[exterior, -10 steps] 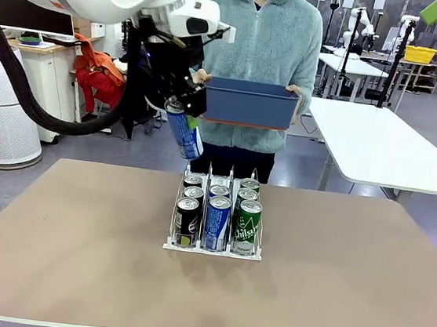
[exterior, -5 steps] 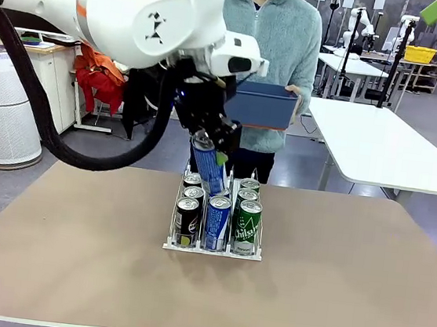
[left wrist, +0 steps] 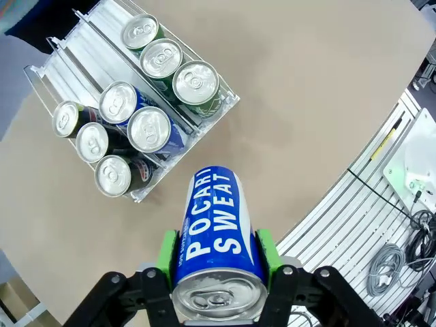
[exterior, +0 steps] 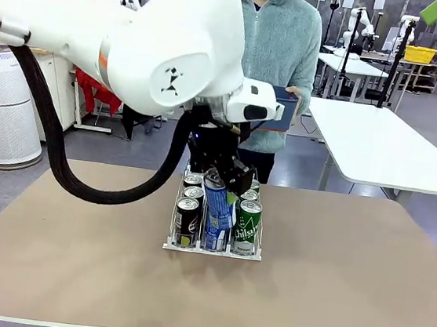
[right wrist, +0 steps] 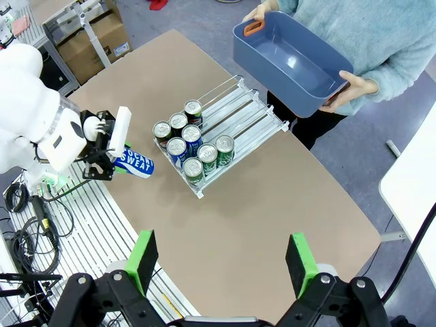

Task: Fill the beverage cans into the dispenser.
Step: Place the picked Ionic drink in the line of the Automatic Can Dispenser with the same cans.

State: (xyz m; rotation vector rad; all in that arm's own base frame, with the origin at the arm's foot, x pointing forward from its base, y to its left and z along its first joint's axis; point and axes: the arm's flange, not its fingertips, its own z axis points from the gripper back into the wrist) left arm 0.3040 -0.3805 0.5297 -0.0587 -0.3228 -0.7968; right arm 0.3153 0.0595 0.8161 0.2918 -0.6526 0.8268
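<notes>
My left gripper is shut on a blue beverage can, which hangs tilted above the table on the near side of the dispenser. In the left wrist view the blue can sits between the green pads, with the dispenser beyond it. Its three lanes hold several cans: dark ones, blue ones and green ones. My right gripper is open and empty, high above the table, off to the right of the dispenser and its cans.
A person at the far side holds a blue rectangular tub in both hands; in the front view the tub is partly hidden behind my left arm. The brown tabletop is bare to the right. A white table stands beyond.
My left arm has swung right and down with the blue can, from beside the person's tub to low in front of the dispenser. The right gripper has stayed open.
</notes>
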